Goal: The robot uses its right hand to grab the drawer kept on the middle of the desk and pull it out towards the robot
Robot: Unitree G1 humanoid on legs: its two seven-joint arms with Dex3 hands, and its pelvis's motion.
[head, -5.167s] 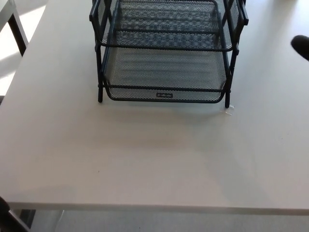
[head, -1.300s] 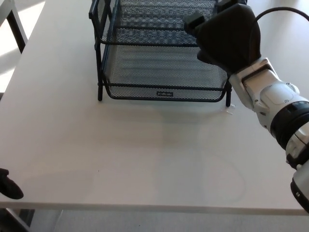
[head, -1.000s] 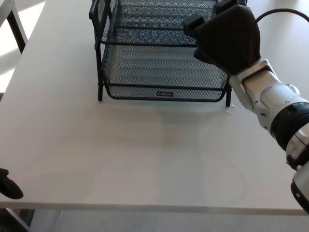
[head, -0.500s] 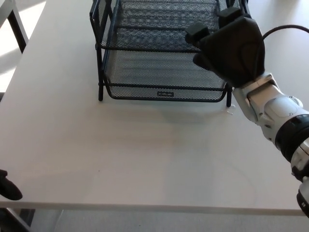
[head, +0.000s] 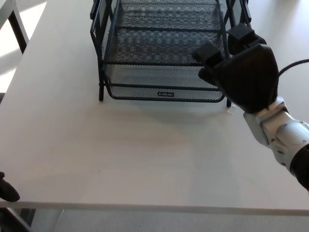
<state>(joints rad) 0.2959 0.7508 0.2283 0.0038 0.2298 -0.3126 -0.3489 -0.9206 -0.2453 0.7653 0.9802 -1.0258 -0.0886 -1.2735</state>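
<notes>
A black mesh rack (head: 100, 72) stands at the far middle of the white desk (head: 120, 154). Its upper drawer (head: 159, 46) sticks out toward me, its front rim nearly over the front of the lower tray (head: 164, 88). My right hand (head: 244, 72) is at the drawer's front right corner, fingers (head: 208, 53) curled over the rim and hiding that corner. Only a black tip of my left hand (head: 6, 187) shows at the desk's near left edge.
The desk's near edge runs along the bottom of the view. A small clear scrap (head: 230, 111) lies by the rack's right front foot. A dark leg of other furniture (head: 18, 26) stands past the desk's left edge.
My right hand came in from the right, took the upper drawer's front rim and drew back toward me. The drawer slid out with it. The left hand's tip stayed at bottom left.
</notes>
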